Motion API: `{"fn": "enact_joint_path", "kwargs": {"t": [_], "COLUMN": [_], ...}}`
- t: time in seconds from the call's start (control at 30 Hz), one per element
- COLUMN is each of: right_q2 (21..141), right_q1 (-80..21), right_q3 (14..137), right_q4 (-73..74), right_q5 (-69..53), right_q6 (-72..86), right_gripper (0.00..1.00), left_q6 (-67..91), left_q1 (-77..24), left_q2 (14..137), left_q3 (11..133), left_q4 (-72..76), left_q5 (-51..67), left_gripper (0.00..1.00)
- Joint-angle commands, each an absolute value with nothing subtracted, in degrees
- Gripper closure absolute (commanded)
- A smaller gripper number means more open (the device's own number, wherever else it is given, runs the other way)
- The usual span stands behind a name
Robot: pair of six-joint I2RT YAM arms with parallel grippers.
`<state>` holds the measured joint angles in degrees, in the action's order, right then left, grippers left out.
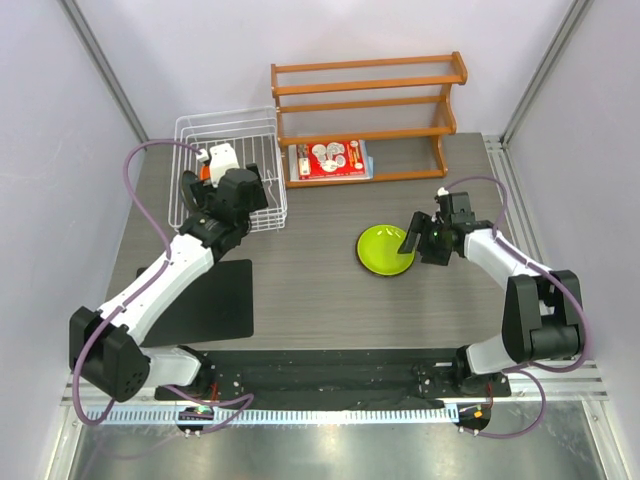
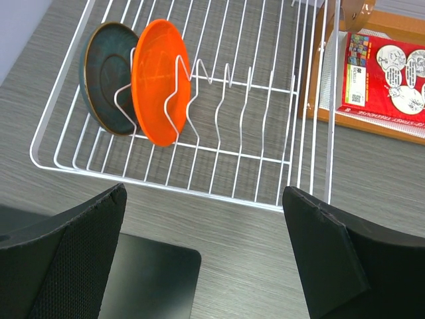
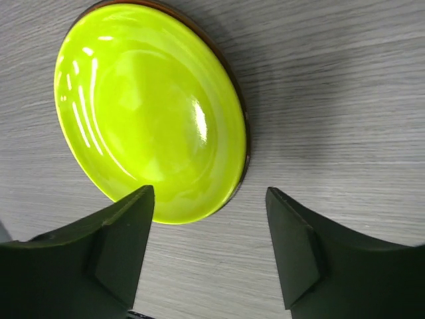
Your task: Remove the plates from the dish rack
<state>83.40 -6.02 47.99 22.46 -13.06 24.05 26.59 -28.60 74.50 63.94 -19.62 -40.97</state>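
Target is the orange plate [image 2: 156, 80], upright in the dish rack [image 2: 166, 185] ahead-left of our wide-open, empty left gripper [image 2: 204, 199], so we centre on its rim; our right gripper [image 3: 209, 199], jaws apart, empty, should lift straight off the lime plate [image 3: 146, 113] ahead.

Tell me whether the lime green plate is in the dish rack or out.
Out: the lime green plate lies on a dark brown plate on the table, well apart from the dish rack.
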Motion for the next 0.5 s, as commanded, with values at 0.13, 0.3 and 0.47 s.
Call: {"fn": "enact_joint_path", "kwargs": {"t": [0.13, 0.3, 0.47], "right_q2": [77.71, 73.04, 72.77], "right_q1": [-6.24, -6.24, -6.24], "right_q3": [54.31, 53.44, 53.79], "right_q4": [29.09, 26.72, 26.72], "right_q5": [-4.66, -5.19, -5.10], "right_q6": [21.09, 21.97, 21.27], "right_gripper": [0.24, 0.22, 0.22], "left_q6": [26.10, 28.39, 25.32], "left_q1": [-27.17, -20.24, -14.77], "left_q2": [76.64, 80.41, 86.47], "left_q3": [65.65, 66.88, 67.15], "left_q4": [-18.55, -18.55, -12.42], "left_q5": [-42.99, -39.73, -36.58], "left_gripper": [0.01, 0.01, 0.01]}}
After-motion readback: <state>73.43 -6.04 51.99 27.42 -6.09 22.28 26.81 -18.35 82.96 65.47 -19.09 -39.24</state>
